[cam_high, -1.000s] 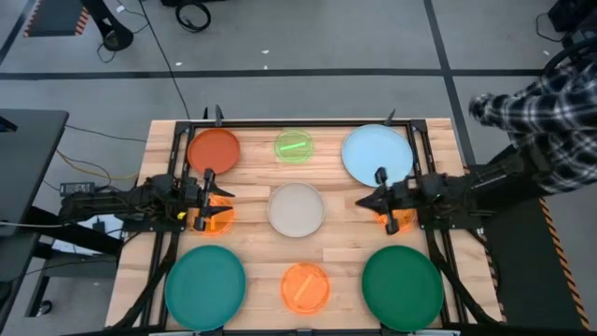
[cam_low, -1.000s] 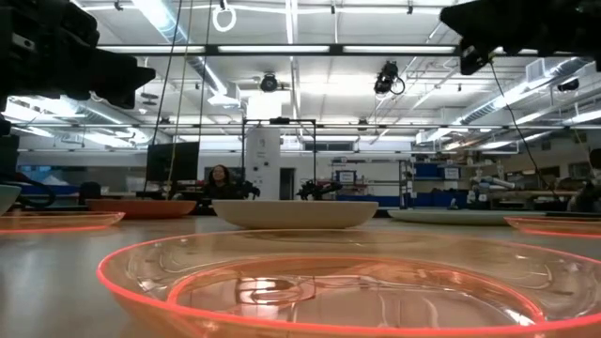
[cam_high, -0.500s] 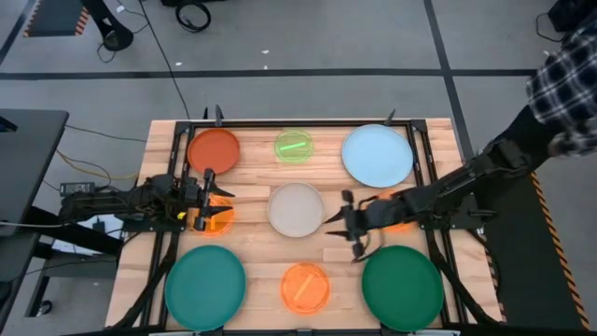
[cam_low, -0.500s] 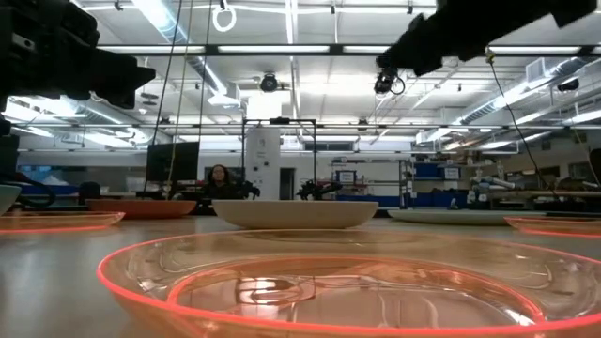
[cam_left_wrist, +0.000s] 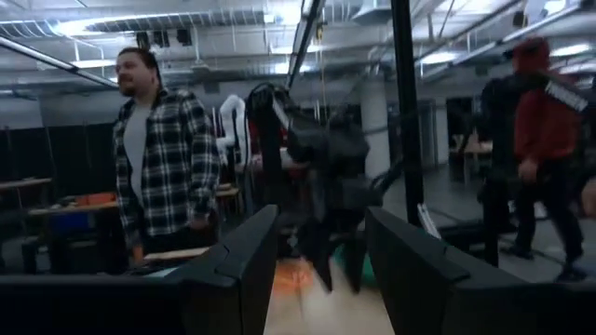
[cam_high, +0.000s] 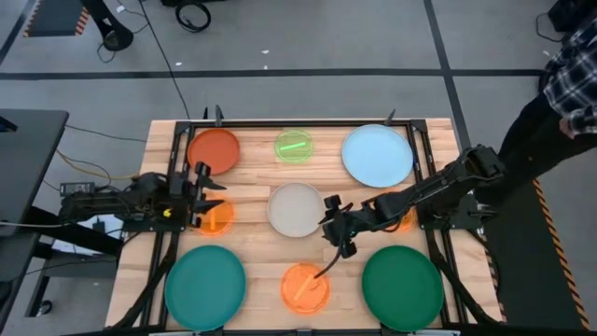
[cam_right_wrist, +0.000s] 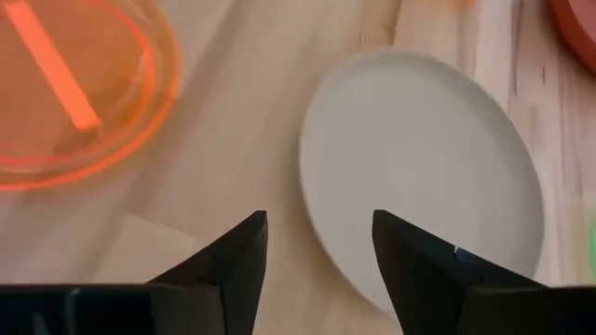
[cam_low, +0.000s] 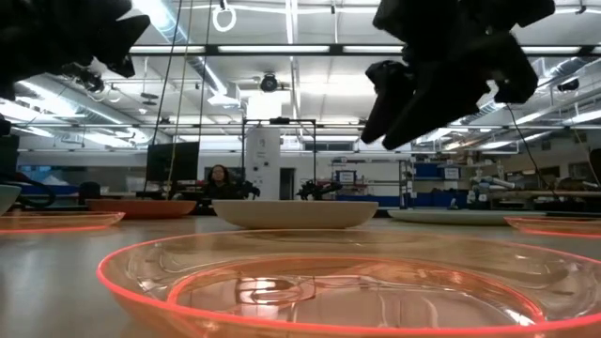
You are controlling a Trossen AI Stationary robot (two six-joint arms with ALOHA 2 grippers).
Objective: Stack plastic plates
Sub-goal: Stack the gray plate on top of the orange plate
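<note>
Plates lie spread singly on the wooden table (cam_high: 252, 238): red-orange plate (cam_high: 214, 149), teal plate (cam_high: 205, 285), beige plate (cam_high: 296, 209), light-blue plate (cam_high: 377, 155). Left gripper (cam_high: 211, 185) spread at left edge; right gripper (cam_high: 332, 231) spread beside the beige plate.

Your wooden table (cam_high: 250, 245) sits on a grey floor with dark seams. A person in a plaid shirt (cam_left_wrist: 164, 163) stands beyond it; another in red (cam_left_wrist: 540, 140) stands farther off. Black cables (cam_high: 140, 23) trail across the floor.
</note>
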